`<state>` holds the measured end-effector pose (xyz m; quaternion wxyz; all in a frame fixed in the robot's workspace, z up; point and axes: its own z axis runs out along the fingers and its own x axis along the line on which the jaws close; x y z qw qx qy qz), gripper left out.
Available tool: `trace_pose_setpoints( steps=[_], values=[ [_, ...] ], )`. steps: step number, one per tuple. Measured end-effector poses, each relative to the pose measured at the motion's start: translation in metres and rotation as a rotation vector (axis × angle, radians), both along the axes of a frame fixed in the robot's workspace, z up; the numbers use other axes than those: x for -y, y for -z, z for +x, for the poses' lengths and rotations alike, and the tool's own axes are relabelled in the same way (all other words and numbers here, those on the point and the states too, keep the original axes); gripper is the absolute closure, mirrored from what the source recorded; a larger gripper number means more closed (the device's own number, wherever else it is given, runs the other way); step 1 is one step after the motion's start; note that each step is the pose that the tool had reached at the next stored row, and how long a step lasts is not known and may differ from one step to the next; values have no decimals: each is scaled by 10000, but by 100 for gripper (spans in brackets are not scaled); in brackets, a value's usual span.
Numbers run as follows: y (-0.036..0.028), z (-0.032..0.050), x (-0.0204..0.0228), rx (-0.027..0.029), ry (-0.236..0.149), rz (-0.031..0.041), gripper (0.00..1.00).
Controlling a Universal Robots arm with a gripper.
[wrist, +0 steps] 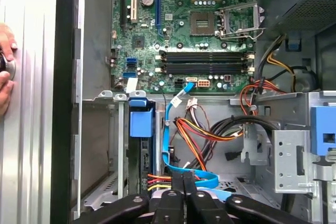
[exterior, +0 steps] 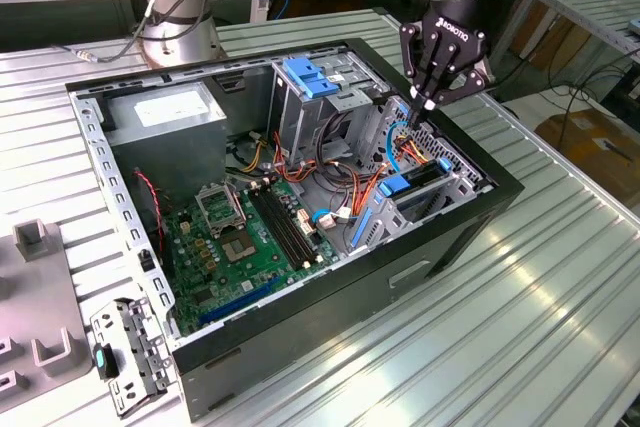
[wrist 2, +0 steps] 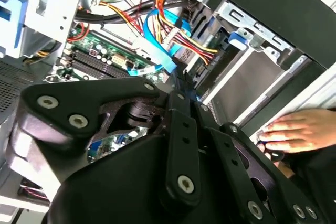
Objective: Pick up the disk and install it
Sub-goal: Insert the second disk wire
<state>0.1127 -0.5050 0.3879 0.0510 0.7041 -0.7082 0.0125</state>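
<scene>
Looked down into open computer case (wrist: pixel 68 103): green motherboard (wrist: pixel 178 30), blue-handled disk (wrist: pixel 142 121) seated edge-on in its bay, orange and blue cables (wrist: pixel 184 135) beside it, black tool (wrist: pixel 182 195) fingers pinched together just above cables, hand (wrist: pixel 5 69) on ribbed table (wrist: pixel 29 129)

In the exterior view the disk (exterior: pixel 412 185) sits edge-on in its bay, so only its blue end and a thin dark edge show; its label is out of sight. The pincer (exterior: pixel 430 102) has its fingertips pressed together among blue and orange cables, and whether they pinch anything cannot be told. In the second wrist view the pincer's black body covers much of the motherboard (wrist 2: pixel 94 59). A person's hand (wrist: pixel 5 66) is cut off by the first wrist view's edge.
</scene>
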Motion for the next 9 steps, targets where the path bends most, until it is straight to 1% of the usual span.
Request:
trace_pose_setpoints(
  steps=[2,3,9],
  values=[
    [3,1,-4,0,-1,-218,83],
    [3,1,-5,0,-1,-266,76],
    [3,0,-4,0,0,-291,76]
  ],
)
